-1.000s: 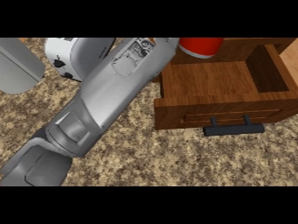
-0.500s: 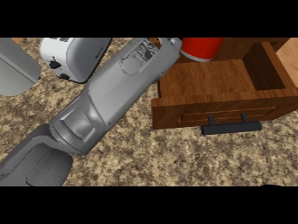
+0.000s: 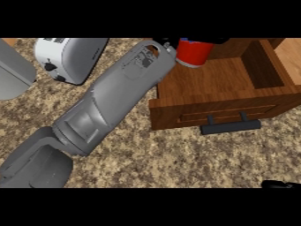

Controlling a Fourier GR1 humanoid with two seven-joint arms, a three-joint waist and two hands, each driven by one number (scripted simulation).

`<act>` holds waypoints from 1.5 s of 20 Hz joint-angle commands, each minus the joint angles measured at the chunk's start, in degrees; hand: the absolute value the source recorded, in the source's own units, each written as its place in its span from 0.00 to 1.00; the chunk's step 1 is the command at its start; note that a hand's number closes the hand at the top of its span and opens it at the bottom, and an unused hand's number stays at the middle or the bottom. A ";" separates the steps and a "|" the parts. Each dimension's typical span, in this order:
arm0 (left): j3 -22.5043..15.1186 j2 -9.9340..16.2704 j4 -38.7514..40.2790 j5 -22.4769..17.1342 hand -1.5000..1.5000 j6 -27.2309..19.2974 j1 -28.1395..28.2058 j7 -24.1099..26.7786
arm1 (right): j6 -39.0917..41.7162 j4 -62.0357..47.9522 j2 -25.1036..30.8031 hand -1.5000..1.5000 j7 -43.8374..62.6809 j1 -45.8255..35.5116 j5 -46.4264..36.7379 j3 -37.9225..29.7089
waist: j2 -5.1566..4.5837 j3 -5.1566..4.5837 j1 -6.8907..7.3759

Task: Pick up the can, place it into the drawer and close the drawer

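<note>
The speckled table (image 3: 178, 163) carries an open wooden drawer (image 3: 224, 95), just right of the left hand (image 3: 169, 44). A toaster (image 3: 68, 57) lies to that hand's left. The left hand's fingers curl round the red can (image 3: 193, 53), held over the drawer's back corner. The right hand (image 3: 286, 184) barely shows; I cannot tell its state.

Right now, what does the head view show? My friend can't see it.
A grey arm reaches across the speckled counter to a red can over an open wooden drawer. A toaster sits at upper left.
</note>
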State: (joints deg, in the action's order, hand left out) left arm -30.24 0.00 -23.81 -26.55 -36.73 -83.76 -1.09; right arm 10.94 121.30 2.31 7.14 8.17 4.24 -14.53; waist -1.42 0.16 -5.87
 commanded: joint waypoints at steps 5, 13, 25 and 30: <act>-3.38 0.00 3.31 -1.63 1.00 -1.14 0.71 2.95 | 0.71 1.45 0.96 0.00 1.31 -1.07 0.96 0.29 | -0.29 -0.01 -1.21; -5.95 0.00 3.38 -3.88 0.00 -6.67 1.21 2.65 | -0.28 0.13 0.52 0.00 1.64 -3.55 -0.48 1.69 | -0.62 0.02 -2.48; -5.98 0.00 1.34 -8.65 0.00 -9.76 3.37 5.04 | 0.62 5.03 5.14 0.00 -0.85 -3.73 -7.32 1.18 | -0.33 -0.08 -1.61; -5.23 0.00 1.13 -10.95 0.00 -9.24 2.28 5.89 | 1.56 7.27 6.52 0.00 -4.23 -2.20 -13.64 3.89 | -0.24 -0.07 -1.41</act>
State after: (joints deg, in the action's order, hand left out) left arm -35.65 0.01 -22.03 -35.89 -45.78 -81.36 4.20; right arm 11.85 126.16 7.62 4.62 5.11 -5.29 -12.38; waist -1.78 0.11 -7.26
